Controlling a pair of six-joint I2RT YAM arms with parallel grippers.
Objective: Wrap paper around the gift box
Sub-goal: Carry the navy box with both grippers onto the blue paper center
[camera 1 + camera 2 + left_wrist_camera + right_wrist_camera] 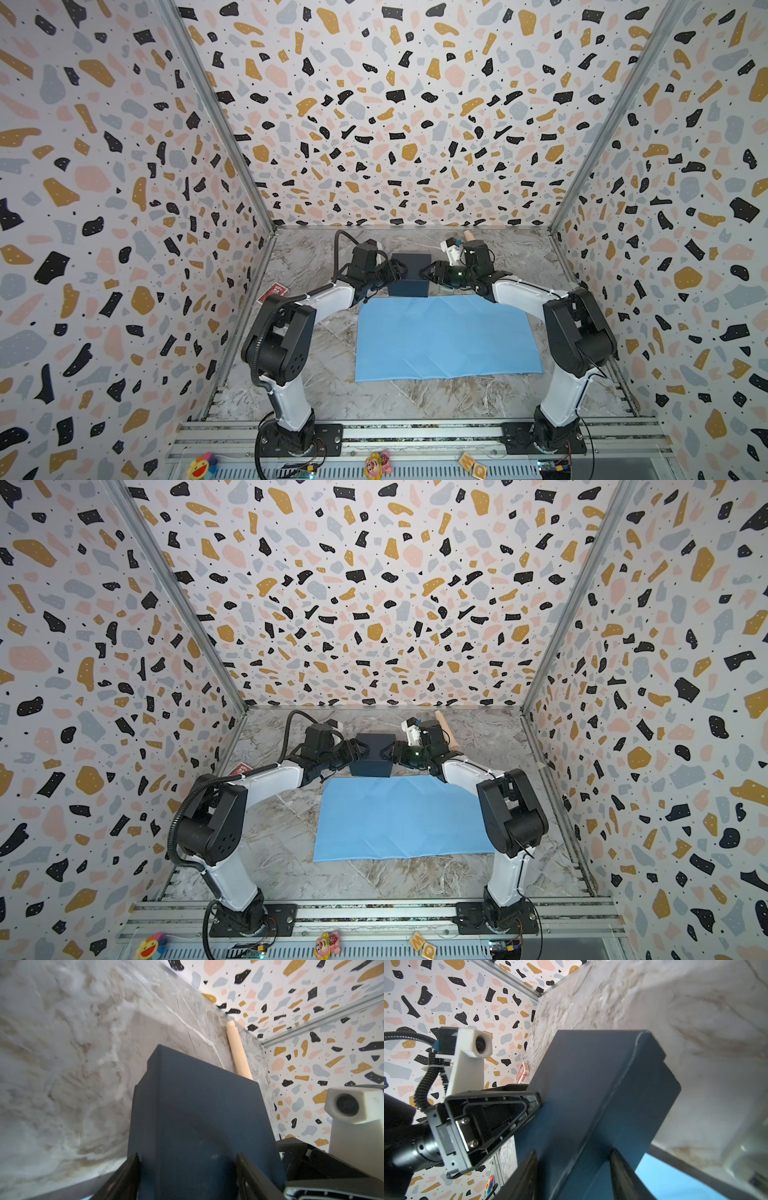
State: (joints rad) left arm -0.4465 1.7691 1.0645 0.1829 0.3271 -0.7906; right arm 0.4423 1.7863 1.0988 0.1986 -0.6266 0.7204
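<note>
Dark gift box [410, 272] at far edge of paper [446, 336], clamped from opposite sides by left gripper [398, 272] and right gripper [427, 274] jaws. Red card pack [272, 292] well left; wooden rod [468, 237] behind.

A grey-and-tan marbled desk [415, 399] is walled on three sides by white terrazzo-print panels [374, 104] speckled black, ochre, pink and grey. A small red card pack [272, 292] lies flat by the desk's left edge. A pale wooden rod [236, 1051] lies near the desk's far edge, toward its right corner, at an angle to that edge. A metal rail [415, 432] runs along the desk's front edge. Beyond it, off the desk, sit a rainbow flower toy [201, 465], a pink-and-yellow toy [377, 463] and two tan letter blocks [473, 464] reading M and Q.
</note>
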